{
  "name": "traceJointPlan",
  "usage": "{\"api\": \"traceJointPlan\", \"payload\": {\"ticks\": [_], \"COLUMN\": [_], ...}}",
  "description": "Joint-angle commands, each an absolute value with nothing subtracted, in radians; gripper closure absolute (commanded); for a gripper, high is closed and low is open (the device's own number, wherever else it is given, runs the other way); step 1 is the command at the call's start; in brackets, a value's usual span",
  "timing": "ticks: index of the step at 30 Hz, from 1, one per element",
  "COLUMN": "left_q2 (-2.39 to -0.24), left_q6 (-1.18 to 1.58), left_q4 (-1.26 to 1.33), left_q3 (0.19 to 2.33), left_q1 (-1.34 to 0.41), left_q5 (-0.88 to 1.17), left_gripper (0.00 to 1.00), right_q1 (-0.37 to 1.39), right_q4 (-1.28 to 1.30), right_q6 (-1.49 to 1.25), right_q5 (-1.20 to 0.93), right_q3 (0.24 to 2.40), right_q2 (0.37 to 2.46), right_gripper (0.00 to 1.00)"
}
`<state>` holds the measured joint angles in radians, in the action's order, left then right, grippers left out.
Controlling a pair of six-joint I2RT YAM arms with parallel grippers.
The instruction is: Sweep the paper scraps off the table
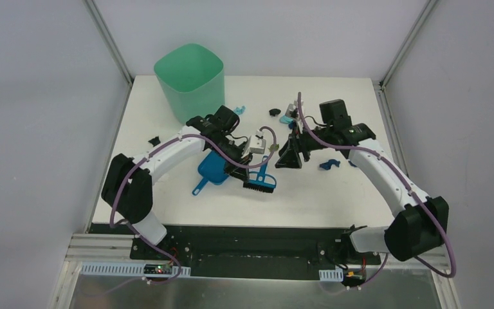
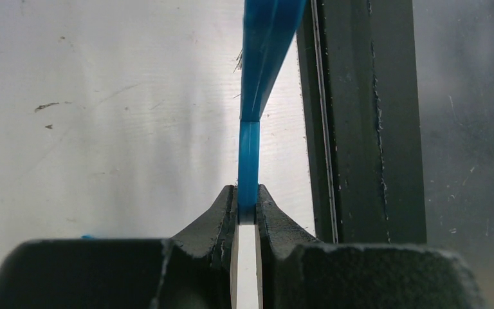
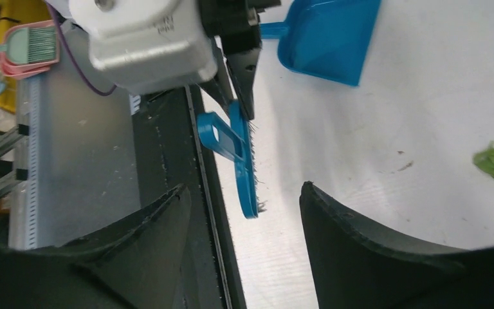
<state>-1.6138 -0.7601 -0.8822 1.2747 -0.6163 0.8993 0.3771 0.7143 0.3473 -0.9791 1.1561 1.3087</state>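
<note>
Your table (image 1: 334, 199) held the dustpan (image 1: 213, 168) near-left. Your left gripper (image 2: 247, 203) pinched the brush (image 1: 259, 183) by one end of its head, and the right gripper (image 3: 244, 188) was spread and empty. Scraps (image 1: 329, 165) lay far-centre and right. A brush twisting in that pinch could've flicked them overboard.

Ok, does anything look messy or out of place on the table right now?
Yes: paper scraps lie scattered across the table, mostly on its far half, and none show in the dustpan. It lies unheld beside the brush, which the left fingers pinch.
</note>
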Motion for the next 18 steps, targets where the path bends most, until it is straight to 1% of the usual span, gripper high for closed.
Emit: {"api": "traceJointPlan", "payload": {"ticks": [1, 4, 7, 12, 18], "left_q2": [-1.651, -1.665, -1.68, -1.715, -1.731], "left_q6": [-0.78, -0.764, -0.748, -0.73, -0.707], "left_q4": [-0.927, -0.922, -0.918, -0.918, -0.925], "left_q3": [1.319, 1.323, 1.328, 1.341, 1.36], "left_q1": [-0.628, -0.629, -0.629, -0.629, -0.63], "left_q5": [0.979, 1.011, 1.039, 1.072, 1.119], "left_gripper": [1.0, 1.0, 1.0, 1.0, 1.0], "right_q1": [0.402, 0.403, 0.411, 0.418, 0.432], "right_q4": [0.608, 0.557, 0.524, 0.349, 0.343], "right_q6": [0.245, 0.191, 0.155, 0.014, 0.004], "right_q5": [-1.106, -1.151, -1.136, -1.127, -1.128], "right_q3": [1.211, 1.21, 1.211, 1.139, 1.134], "right_q2": [1.374, 1.379, 1.39, 1.415, 1.43], "right_gripper": [0.36, 0.37, 0.38, 0.39, 0.51]}}
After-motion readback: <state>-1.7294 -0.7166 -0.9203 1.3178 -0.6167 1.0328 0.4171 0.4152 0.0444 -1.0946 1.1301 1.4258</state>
